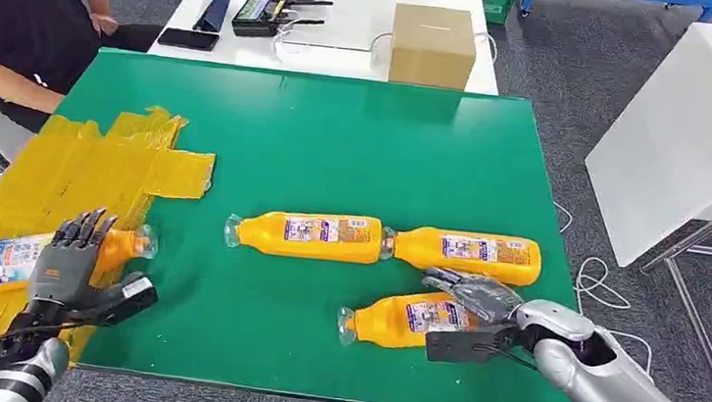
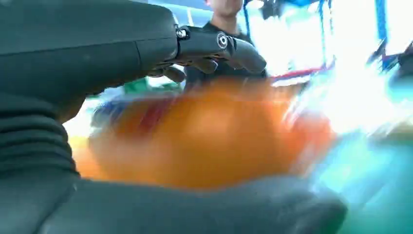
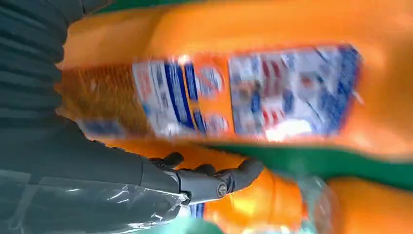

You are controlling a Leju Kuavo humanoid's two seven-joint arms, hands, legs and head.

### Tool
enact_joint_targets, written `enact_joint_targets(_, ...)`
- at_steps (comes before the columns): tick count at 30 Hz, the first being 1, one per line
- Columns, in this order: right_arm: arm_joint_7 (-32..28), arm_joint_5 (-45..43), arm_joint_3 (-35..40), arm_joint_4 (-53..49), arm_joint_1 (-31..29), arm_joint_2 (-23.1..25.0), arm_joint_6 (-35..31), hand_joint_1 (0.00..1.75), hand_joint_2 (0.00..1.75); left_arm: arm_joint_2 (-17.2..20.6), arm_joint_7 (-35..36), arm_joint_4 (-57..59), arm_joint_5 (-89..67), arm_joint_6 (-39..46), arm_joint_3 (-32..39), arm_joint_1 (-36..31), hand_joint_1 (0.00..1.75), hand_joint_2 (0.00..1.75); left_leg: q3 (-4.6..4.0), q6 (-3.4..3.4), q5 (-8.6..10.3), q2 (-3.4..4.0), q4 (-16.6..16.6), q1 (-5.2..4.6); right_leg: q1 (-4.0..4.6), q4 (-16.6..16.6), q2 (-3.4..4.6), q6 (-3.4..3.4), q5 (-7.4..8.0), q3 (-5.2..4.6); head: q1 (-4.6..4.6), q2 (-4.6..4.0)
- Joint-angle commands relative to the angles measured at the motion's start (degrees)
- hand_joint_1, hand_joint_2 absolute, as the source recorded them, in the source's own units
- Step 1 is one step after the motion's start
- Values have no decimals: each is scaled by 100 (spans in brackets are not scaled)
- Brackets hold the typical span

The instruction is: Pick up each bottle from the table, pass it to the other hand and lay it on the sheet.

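Bottles dominate the head view: one orange bottle (image 1: 7, 259) lies on the yellow sheet (image 1: 69, 169) at the green table's (image 1: 338, 140) left edge, with the left hand (image 1: 65, 267) spread open over its neck end, fingers apart, not clearly gripping. Two more bottles (image 1: 309, 235) and (image 1: 470, 253) lie end to end mid-table. The right hand (image 1: 469, 315) is spread open over the nearest bottle (image 1: 405, 319). A person sits at far left beside a white table with a cardboard box (image 1: 433, 45).

Left wrist view: blurred orange bottle (image 2: 195, 136) between thumb and fingers (image 2: 219, 46).

Right wrist view: labelled bottle (image 3: 243, 87) close against the palm, fingers (image 3: 219, 178) open beyond it.
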Motion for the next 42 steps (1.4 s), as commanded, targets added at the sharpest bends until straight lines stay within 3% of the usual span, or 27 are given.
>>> enact_joint_targets(1, 258, 706, 305, 459, 390, 0, -83, 0, 175, -1068, -815, -1862, 2780, -113, 777, 215, 0, 0, 15, 2, -11, -39, -1, 11, 10, -11, -16, -14, -11, 30, 2, 0)
enact_joint_targets(3, 301, 944, 226, 696, 545, 42, -109, 72, 175, -1234, -794, -2248, 3744, -502, 824, 196, 0, 0, 19, 3, -22, -37, 2, 15, 13, -9, -9, -19, -14, 33, 0, 0)
enact_joint_targets(4, 249, 1008, 224, 818, 569, 88, -189, 148, 175, -1243, -717, -2317, 3751, -532, 795, 177, 0, 0, 18, 5, -25, -37, 2, 15, 14, -10, -13, -15, -12, 30, -2, 0)
enact_joint_targets(5, 234, 1093, 177, 996, 597, 188, -233, 175, 175, -1336, -797, -2496, 4269, -763, 884, 145, 0, 0, 23, 7, -25, -35, -2, 14, 13, -15, -16, -12, -10, 30, 0, 0)
enact_joint_targets(12, 208, 1078, -192, 976, 826, 356, -420, 175, 175, -1546, -897, -3502, 5905, -1758, 1187, 266, 0, 0, 43, 11, -34, -21, -1, 20, 19, -26, 4, -12, -10, 52, 0, 0)
enact_joint_targets(17, 123, 759, -953, 553, 1203, 828, -871, 175, 175, -1676, -110, -3729, 7572, -3227, 1296, 563, 0, 0, 75, 7, -39, -17, -11, 20, 18, -41, 7, -16, -12, 77, 0, 0)
enact_joint_targets(25, 160, 762, -1002, 503, 1208, 835, -877, 175, 175, -1672, -131, -3740, 7604, -3251, 1295, 613, 0, 0, 74, 5, -47, 5, -7, 17, 14, -31, 18, -11, -15, 73, 0, 0)
enact_joint_targets(28, -303, 464, -1589, -10, 1397, 1323, -1451, 175, 175, -1706, 564, -4024, 8790, -4495, 1036, 1145, 0, 0, 75, 2, -50, 9, -8, 19, 15, -32, 23, -13, -13, 72, 0, 0)
enact_joint_targets(29, -346, 379, -1739, -344, 1439, 1482, -1509, 175, 175, -1749, 668, -4213, 8929, -4765, 853, 1418, 0, 175, 85, 0, -56, 15, -10, 20, 16, -34, 36, -20, -15, 76, 0, 0)
enact_joint_targets(31, -375, 123, -1974, -1042, 1391, 1766, -1470, 175, 175, -1905, 797, -4658, 9263, -5207, 435, 1977, 0, 175, 71, 3, -55, 41, -9, 10, 5, -25, 50, -7, -12, 58, 2, 0)
enact_joint_targets(35, -447, -233, -2255, -1660, 1093, 2199, -1404, 175, 175, -2023, 611, -5374, 9207, -5532, -505, 2491, 0, 175, 77, -3, -97, 75, 18, 19, 13, 3, 106, -31, -31, 46, -4, 0)
enact_joint_targets(37, -448, -381, -2257, -1534, 848, 2385, -1277, 175, 175, -2025, 508, -5594, 9008, -5533, -1005, 2539, 0, 175, 14, 4, -60, 47, 14, 5, 2, -1, 69, -10, -14, -3, -2, 0)
enact_joint_targets(42, -503, -447, -2031, -969, 447, 2869, -1213, 175, 175, -1967, 468, -5673, 8894, -5561, -1701, 2448, 0, 175, 6, 5, -48, 30, 5, 8, 5, -14, 48, -6, -11, 3, 0, 0)
